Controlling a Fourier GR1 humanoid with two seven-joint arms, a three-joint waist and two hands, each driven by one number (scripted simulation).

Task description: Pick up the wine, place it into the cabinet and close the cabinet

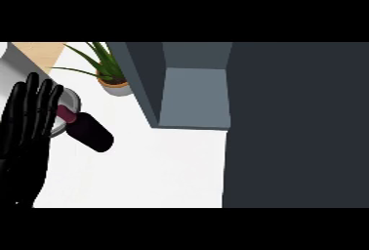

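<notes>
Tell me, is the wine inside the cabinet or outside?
Outside: the wine rests on the counter, left of the open cabinet.

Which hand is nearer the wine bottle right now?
Left. The left hand is open just left of the wine bottle, beside its neck; the right hand is not in view.

Left hand only, at left edge of head view. Solid black throughout, slight gloss. Fingers long, slim, rounded at tips, with thin pale highlights along edges marking one from the next. Palm broad, flat, same black, merging into equally dark wrist below. Tiny white speck near bottom.
</notes>
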